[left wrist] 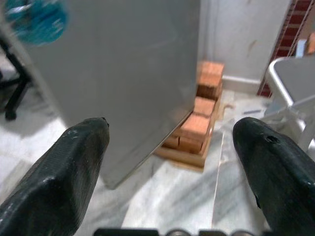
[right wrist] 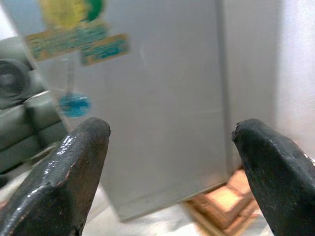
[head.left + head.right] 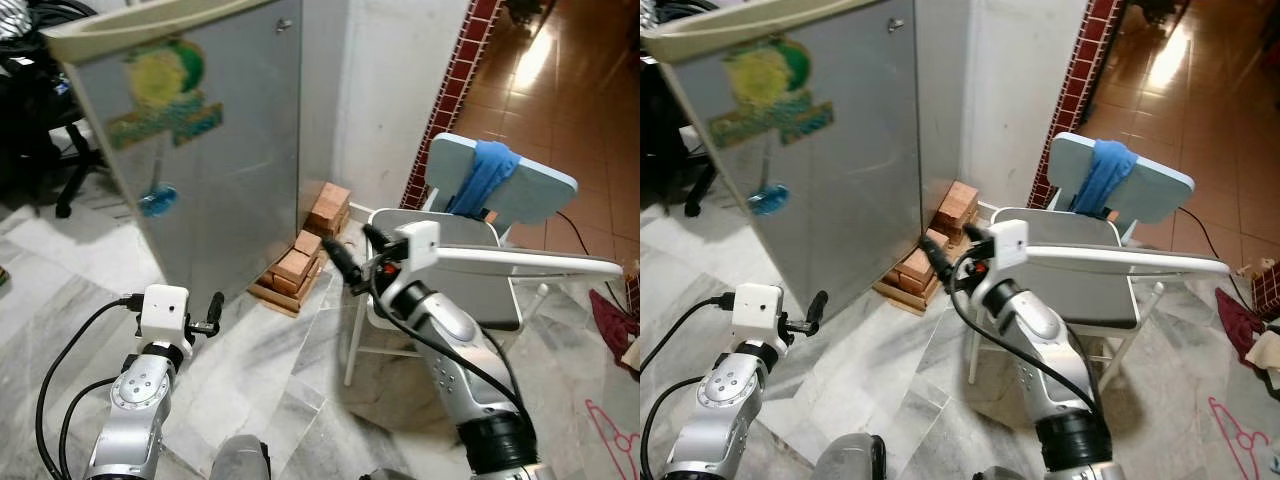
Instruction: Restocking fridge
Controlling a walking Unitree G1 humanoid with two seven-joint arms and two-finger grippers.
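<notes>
Two robot grippers are raised in front of a grey fridge, and neither holds anything. The right gripper (image 3: 345, 262) is lifted at mid height, its two black fingers (image 2: 74, 172) spread wide apart and aimed at the fridge door (image 3: 200, 150). The door lies ahead of it and to the robot's left, well apart from the fingertips. The left gripper (image 3: 212, 312) sits lower and nearer the robot, fingers (image 1: 69, 172) also spread wide, pointing at the bottom corner of the fridge, near it but not touching.

The fridge door is closed with its grey outer face toward the robot. It carries a yellow and green sticker (image 3: 160, 90) and a small blue magnet (image 3: 158, 200). By the fridge's bottom edge, stacked orange bricks (image 3: 310, 240) rest on a wooden board against the white wall. Just beside the right arm stands a grey folding chair (image 3: 450, 270); a blue cloth (image 3: 485, 175) hangs over its light blue backrest. The floor is grey marble tile (image 3: 280, 370).
</notes>
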